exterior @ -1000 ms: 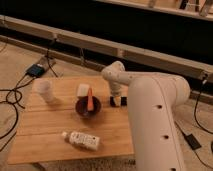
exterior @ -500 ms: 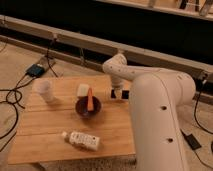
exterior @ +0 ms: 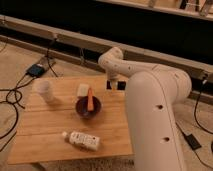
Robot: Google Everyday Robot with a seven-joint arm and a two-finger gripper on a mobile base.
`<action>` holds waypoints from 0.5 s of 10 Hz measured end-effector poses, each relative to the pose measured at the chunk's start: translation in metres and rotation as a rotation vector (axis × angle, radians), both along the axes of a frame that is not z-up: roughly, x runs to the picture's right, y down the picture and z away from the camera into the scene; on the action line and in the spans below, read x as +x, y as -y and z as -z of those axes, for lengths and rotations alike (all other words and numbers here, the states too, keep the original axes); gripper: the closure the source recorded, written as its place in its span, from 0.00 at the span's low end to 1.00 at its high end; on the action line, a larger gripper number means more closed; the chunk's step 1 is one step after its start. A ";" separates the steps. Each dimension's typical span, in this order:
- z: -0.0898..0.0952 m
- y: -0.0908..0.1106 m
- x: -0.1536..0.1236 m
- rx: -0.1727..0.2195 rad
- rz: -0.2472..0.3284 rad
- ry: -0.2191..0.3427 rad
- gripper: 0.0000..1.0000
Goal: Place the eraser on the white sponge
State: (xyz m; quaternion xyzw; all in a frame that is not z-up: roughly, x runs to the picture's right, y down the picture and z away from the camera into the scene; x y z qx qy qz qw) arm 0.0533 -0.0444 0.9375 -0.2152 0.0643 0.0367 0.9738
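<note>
The white sponge (exterior: pixel 82 90) lies on the wooden table (exterior: pixel 45 125), just behind and to the left of the dark bowl. My gripper (exterior: pixel 115 85) hangs at the table's far right edge, a short way right of the sponge. It is shut, and its dark finger pads are held some way above the tabletop. The white arm curves down to it from the right and hides the table's right side.
A dark bowl (exterior: pixel 88 107) with an orange stick-like thing (exterior: pixel 90 98) stands mid-table. A white cup (exterior: pixel 44 90) is at the far left, and a white bottle (exterior: pixel 82 140) lies near the front edge. Cables and a dark box (exterior: pixel 36 69) lie on the floor at left.
The gripper has risen and drifted slightly away from the table's front, closing. Sponge, bowl, cup and bottle have not moved.
</note>
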 end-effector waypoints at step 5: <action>-0.006 0.036 -0.053 0.062 0.055 0.087 1.00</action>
